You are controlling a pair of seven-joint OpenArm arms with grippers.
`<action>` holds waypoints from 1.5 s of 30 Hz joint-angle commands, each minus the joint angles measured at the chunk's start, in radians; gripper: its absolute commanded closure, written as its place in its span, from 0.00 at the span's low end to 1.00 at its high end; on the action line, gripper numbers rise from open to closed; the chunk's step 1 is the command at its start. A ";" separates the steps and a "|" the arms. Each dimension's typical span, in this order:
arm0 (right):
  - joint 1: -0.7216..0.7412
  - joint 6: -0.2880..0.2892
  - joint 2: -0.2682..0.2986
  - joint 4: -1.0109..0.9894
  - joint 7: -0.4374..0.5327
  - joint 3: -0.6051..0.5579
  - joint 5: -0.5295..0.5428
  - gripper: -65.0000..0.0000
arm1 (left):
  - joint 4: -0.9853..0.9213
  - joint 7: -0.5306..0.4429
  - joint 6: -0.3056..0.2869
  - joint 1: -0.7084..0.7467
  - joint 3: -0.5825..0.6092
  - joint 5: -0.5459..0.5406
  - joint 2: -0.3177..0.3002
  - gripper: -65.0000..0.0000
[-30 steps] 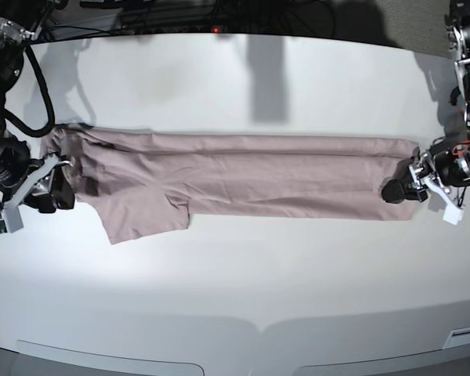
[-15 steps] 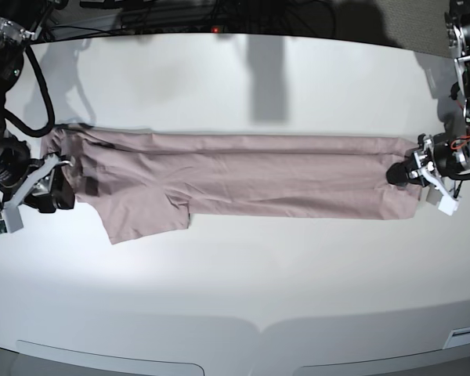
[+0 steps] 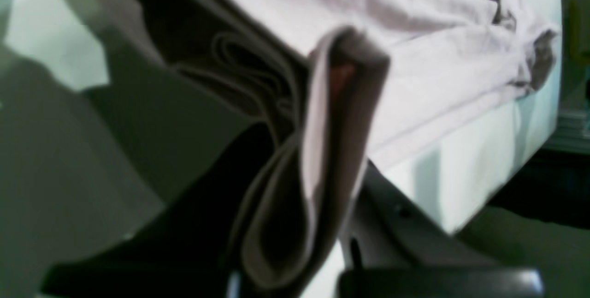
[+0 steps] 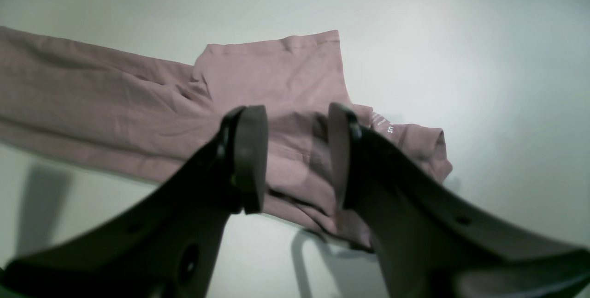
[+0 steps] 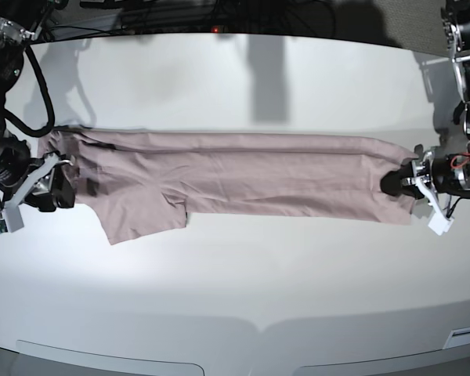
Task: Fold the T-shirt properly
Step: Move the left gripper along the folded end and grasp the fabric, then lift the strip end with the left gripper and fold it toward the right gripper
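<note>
1. Fabric fills the middle of the left wrist view: a thick bundle of folded layers of the T-shirt (image 3: 322, 159) hangs pinched in the left gripper (image 3: 318, 224), whose dark jaws stand narrow and clamped on the hem end. My reading is that the grip takes every layer at once so the whole end can be lifted and carried over as one.

2. Past that bundle, toward the upper right of the same view, the rest of the shirt runs away flat over the white table (image 3: 484, 173).

3. Near the lens in the right wrist view, the right gripper (image 4: 297, 157) has its two dark pads (image 4: 251, 155) about half apart, hanging high above the collar end. No cloth lies between them. A small printed label shows right of the pads.

4. Beyond the pads, a sleeve (image 4: 276, 67) lies flat at the upper middle, and the long body trails off to the left edge.

5. From overhead, the T-shirt (image 5: 243, 176) lies as a long narrow strip across the middle of the table (image 5: 235, 290), left gripper (image 5: 403, 184) at its right end and right gripper (image 5: 59, 188) at its left end. One sleeve (image 5: 145, 215) sticks out toward the lower left. Only the left gripper holds the strip, likely for the next fold.

6. Compared with a second ago, the left gripper has shut from wide open onto the hem, and the right end of the strip looks drawn in and puckered. The right gripper's opening is unchanged.
</note>
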 commanded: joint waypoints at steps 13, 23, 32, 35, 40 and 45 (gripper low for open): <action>0.011 0.004 0.016 0.019 0.020 0.007 0.019 0.64 | 0.048 0.087 0.000 -0.023 -0.004 -0.148 0.101 1.00; 0.011 0.004 0.016 0.019 0.019 0.007 0.019 0.64 | 0.178 0.087 0.000 -0.023 -0.004 -0.145 0.275 1.00; 0.011 0.004 0.017 0.019 0.008 0.007 0.019 0.64 | 0.187 -0.002 -0.001 -0.022 -0.004 0.059 0.422 1.00; 0.012 0.004 0.017 0.019 0.009 0.007 0.019 0.64 | 0.187 -0.020 -0.001 -0.022 -0.004 0.113 0.457 1.00; 0.011 0.004 0.017 0.019 0.009 0.007 0.019 0.64 | 0.187 -0.026 -0.001 -0.021 -0.003 0.133 0.478 1.00; 0.012 0.004 0.017 0.019 0.009 0.007 0.019 0.64 | 0.187 -0.018 -0.001 -0.019 -0.003 0.133 0.489 1.00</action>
